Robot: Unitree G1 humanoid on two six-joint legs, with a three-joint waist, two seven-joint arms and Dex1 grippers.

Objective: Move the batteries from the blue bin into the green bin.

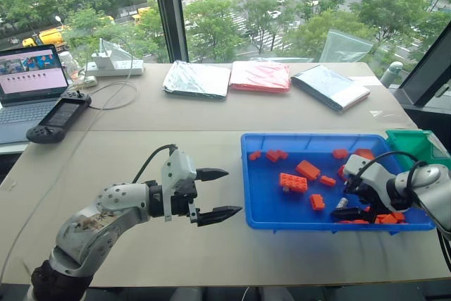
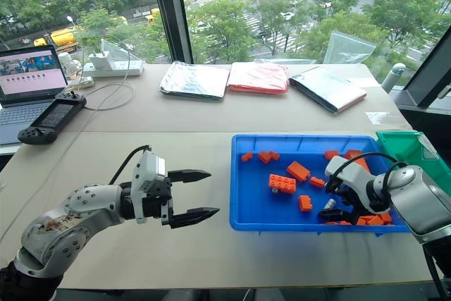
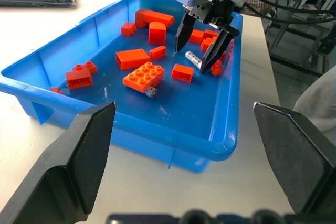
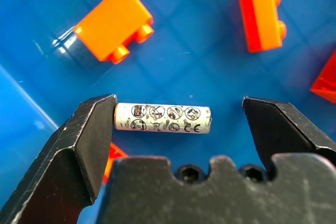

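The blue bin (image 1: 261,220) sits on the table to the right and holds several orange bricks (image 1: 293,182). One battery (image 4: 163,118), a slim silvery cylinder with printed marks, lies on the bin floor. My right gripper (image 4: 179,100) points down over it, open, with a finger at each end of it; one fingertip looks to be touching an end. A second battery (image 3: 151,92) pokes out from under a studded orange brick (image 3: 143,74). The green bin (image 1: 417,144) stands just beyond the blue bin's far right corner. My left gripper (image 1: 233,192) hovers open and empty, left of the blue bin.
A laptop (image 1: 27,82), a black handheld controller (image 1: 59,119) and a white power strip (image 1: 116,68) with cables lie at the far left. Two silver bags (image 1: 197,79) and a red one (image 1: 260,76) lie along the window side. Bare tabletop lies around my left gripper.
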